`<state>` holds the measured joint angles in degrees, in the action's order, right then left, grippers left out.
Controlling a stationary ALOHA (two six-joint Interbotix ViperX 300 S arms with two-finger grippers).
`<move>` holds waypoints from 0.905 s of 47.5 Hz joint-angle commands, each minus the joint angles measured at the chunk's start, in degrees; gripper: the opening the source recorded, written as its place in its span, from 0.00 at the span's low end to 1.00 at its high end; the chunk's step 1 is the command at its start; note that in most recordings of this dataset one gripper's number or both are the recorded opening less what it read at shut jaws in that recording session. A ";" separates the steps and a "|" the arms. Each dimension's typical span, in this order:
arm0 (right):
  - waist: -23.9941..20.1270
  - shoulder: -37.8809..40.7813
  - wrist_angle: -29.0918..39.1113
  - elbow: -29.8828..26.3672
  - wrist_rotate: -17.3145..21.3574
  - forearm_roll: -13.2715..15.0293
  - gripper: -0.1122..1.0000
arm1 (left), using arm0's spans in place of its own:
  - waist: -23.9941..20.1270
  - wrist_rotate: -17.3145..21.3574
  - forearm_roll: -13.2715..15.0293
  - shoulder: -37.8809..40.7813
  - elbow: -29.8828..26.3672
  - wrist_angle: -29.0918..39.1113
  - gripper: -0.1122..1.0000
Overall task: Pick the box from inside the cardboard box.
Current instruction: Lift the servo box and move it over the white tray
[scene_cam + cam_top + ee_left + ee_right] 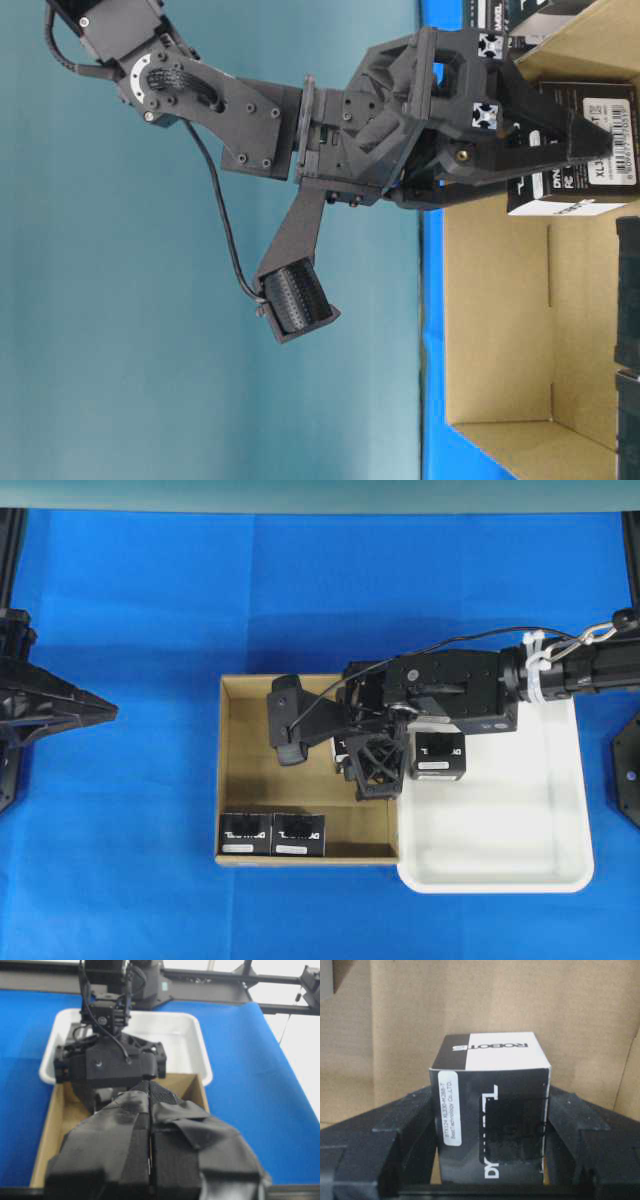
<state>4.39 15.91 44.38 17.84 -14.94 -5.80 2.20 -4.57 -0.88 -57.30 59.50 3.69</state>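
Blue table [130, 630] — cardboard box [240, 770], white tray [520, 810].

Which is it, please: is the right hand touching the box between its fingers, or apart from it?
Touching. In the right wrist view both fingers of the right hand lie flush against the box, no gap showing.

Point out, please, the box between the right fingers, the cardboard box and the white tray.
box [490, 1110]: right wrist view, front face between the fingers.
cardboard box [222, 770]: overhead view, left wall.
white tray [585, 860]: overhead view, right rim.
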 commanded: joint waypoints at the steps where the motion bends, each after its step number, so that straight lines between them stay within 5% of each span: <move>1: -0.35 -0.35 0.00 -0.53 0.18 -0.09 0.65 | 0.00 0.00 -0.09 0.53 -1.49 -0.26 0.04; 13: 0.26 -3.60 4.22 -5.19 2.99 -0.62 0.65 | 0.00 0.09 -0.09 0.53 -1.58 -0.26 0.04; 23: 2.02 -7.65 19.60 -14.77 6.42 -0.70 0.65 | 0.00 0.18 -0.09 0.35 -1.67 -0.26 0.04; 43: 2.72 -11.25 42.19 -32.43 6.86 -0.26 0.65 | 0.00 0.18 -0.18 0.18 -1.93 -0.26 0.04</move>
<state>7.12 5.36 83.50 -11.87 -8.00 -6.15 2.20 -4.39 -0.88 -57.30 59.33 3.78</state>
